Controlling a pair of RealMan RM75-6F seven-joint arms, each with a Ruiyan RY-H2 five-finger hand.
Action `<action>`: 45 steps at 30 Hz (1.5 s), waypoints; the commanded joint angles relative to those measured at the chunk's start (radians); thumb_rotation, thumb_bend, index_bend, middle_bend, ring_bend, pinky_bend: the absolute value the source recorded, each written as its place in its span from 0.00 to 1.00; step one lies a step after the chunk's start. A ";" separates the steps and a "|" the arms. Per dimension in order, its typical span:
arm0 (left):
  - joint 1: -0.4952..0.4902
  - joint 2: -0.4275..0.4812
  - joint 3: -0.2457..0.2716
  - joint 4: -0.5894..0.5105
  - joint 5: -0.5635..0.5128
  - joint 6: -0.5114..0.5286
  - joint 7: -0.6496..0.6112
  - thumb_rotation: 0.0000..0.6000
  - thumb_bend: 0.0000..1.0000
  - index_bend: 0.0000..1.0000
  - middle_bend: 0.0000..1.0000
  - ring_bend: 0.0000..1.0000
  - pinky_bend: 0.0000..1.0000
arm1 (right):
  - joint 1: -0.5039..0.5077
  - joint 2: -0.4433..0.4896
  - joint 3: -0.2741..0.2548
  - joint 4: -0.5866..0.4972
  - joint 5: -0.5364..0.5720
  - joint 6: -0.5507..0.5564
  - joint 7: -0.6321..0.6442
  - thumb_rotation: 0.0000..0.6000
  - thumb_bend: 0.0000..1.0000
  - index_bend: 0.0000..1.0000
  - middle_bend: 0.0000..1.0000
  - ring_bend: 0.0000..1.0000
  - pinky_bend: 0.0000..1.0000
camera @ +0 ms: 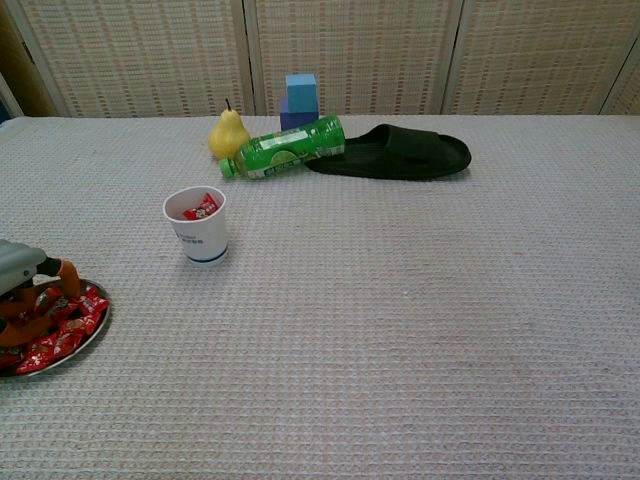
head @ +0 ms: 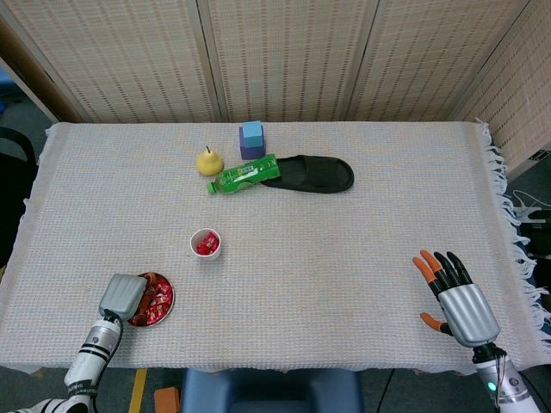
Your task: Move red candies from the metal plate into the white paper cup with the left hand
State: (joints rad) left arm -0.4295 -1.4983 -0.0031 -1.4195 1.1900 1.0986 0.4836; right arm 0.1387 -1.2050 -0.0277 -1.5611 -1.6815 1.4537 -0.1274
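Observation:
The metal plate [head: 167, 306] with several red candies [head: 157, 300] sits near the table's front left edge; in the chest view the plate [camera: 96, 326] and candies [camera: 72, 322] lie at the far left. My left hand [head: 122, 295] hangs over the plate's left side, fingers [camera: 66, 272] curled down into the candies. Whether it holds one is hidden. The white paper cup [head: 206, 243] stands upright behind and to the right of the plate, with red candies inside [camera: 200, 209]. My right hand [head: 456, 297] hovers at the front right, fingers spread, holding nothing.
At the back stand a yellow pear [head: 208, 161], a lying green bottle [head: 244, 175], a black slipper [head: 314, 173] and a blue and purple block stack [head: 251, 139]. The cloth's fringed edge [head: 508, 206] runs down the right.

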 commanded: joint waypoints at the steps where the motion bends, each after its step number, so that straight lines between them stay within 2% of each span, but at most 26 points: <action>1: 0.002 0.003 0.000 -0.005 0.008 0.005 -0.004 1.00 0.45 0.47 1.00 1.00 1.00 | 0.000 0.000 0.000 0.000 0.000 0.000 0.000 1.00 0.06 0.00 0.00 0.00 0.00; 16: 0.008 0.022 -0.014 -0.033 0.030 0.028 -0.013 1.00 0.46 0.48 1.00 1.00 1.00 | 0.000 0.001 0.001 0.000 0.001 0.000 0.001 1.00 0.06 0.00 0.00 0.00 0.00; 22: 0.003 0.051 -0.035 -0.084 0.052 0.057 -0.014 1.00 0.45 0.48 1.00 1.00 1.00 | 0.000 0.001 0.002 0.000 0.002 0.002 0.002 1.00 0.06 0.00 0.00 0.00 0.00; 29: -0.030 0.098 -0.095 -0.191 0.079 0.087 -0.004 1.00 0.45 0.47 1.00 1.00 1.00 | 0.001 -0.001 0.007 0.003 0.012 -0.001 0.003 1.00 0.06 0.00 0.00 0.00 0.00; 33: -0.078 0.098 -0.143 -0.232 0.065 0.066 0.025 1.00 0.45 0.47 1.00 1.00 1.00 | 0.004 -0.004 0.011 0.005 0.024 -0.012 -0.001 1.00 0.06 0.00 0.00 0.00 0.00; 38: -0.145 0.060 -0.190 -0.224 0.019 0.020 0.073 1.00 0.45 0.47 1.00 1.00 1.00 | 0.007 -0.005 0.018 0.007 0.039 -0.019 -0.003 1.00 0.06 0.00 0.00 0.00 0.00; 45: -0.236 -0.025 -0.230 -0.149 -0.043 -0.034 0.135 1.00 0.45 0.47 1.00 1.00 1.00 | 0.008 -0.003 0.026 0.008 0.060 -0.026 0.000 1.00 0.06 0.00 0.00 0.00 0.00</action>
State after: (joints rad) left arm -0.6456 -1.5031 -0.2196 -1.5909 1.1633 1.0781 0.6097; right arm 0.1465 -1.2083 -0.0024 -1.5531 -1.6219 1.4272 -0.1275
